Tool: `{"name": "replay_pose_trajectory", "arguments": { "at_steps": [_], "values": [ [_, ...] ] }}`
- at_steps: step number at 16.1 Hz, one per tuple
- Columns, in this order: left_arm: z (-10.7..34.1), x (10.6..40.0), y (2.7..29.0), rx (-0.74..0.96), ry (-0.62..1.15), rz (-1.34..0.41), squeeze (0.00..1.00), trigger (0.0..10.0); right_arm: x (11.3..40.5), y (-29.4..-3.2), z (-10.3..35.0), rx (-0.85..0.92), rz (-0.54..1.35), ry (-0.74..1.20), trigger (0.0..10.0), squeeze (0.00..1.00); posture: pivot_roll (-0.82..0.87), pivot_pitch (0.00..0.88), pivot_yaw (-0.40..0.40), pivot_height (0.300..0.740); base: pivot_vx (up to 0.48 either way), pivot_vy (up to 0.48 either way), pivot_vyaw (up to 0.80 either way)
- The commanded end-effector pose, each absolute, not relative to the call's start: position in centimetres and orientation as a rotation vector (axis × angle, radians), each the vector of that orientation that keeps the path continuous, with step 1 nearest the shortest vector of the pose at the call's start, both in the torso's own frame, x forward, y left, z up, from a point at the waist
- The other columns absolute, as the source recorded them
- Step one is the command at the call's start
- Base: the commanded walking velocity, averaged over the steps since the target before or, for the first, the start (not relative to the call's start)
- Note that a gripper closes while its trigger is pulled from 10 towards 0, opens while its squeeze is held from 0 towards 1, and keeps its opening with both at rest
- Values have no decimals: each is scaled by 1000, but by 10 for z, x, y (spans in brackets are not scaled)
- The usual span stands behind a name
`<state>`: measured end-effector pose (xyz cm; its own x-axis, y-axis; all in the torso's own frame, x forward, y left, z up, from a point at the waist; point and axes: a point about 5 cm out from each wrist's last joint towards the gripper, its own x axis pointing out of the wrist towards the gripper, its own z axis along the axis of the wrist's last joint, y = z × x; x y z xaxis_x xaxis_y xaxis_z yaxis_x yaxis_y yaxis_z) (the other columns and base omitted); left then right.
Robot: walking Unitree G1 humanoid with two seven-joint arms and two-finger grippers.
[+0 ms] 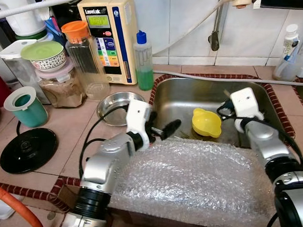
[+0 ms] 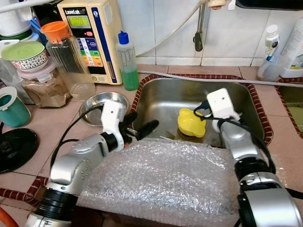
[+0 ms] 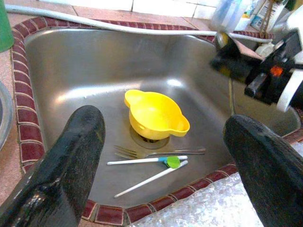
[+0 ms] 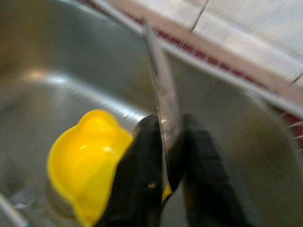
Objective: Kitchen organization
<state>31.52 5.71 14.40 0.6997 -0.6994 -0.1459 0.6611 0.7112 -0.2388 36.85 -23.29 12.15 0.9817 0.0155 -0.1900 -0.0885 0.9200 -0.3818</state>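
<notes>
A sheet of bubble wrap (image 1: 194, 177) drapes over the counter edge in front of the steel sink (image 1: 177, 100), covering its near rim between the two arms. At ten o'clock from the sink stand a green soap bottle (image 1: 143, 61), a water ioniser (image 1: 110, 37) and jars; a small steel dish (image 1: 113, 106) sits at nine o'clock, just beside the sink. In the basin a yellow bowl (image 3: 155, 115) sits over the drain, with a fork (image 3: 158, 152) and two white chopsticks (image 3: 147, 161) lying close by at its six o'clock, their long axes running roughly three to nine. The left gripper (image 3: 163, 156) hangs over the sink's near left rim, fingers spread wide and holding nothing. The right gripper (image 4: 166, 142) is inside the basin beside the bowl, pinched tight on a thin metal utensil (image 4: 161, 90) whose long axis runs out past the fingertips.
</notes>
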Motion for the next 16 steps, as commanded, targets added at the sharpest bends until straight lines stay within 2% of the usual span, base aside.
{"name": "replay_pose_trajectory", "arguments": {
  "at_steps": [1,9,11,16],
  "values": [
    [147,315,59,-144,212,-748,1000,10000,370,-231,122,-363,64,200,10000,1000,12,0,109,740,0,0,0],
    [146,319,62,-66,202,-745,1000,10000,368,-225,107,-249,115,303,10000,1000,15,0,115,740,0,0,0],
    [153,330,73,-33,152,-621,1000,10000,370,-226,113,-126,109,273,10000,1000,16,0,114,740,0,0,0],
    [159,347,101,-39,109,-393,1000,10000,370,-211,140,-7,204,68,10000,1000,21,0,98,740,0,0,0]
  ]
}}
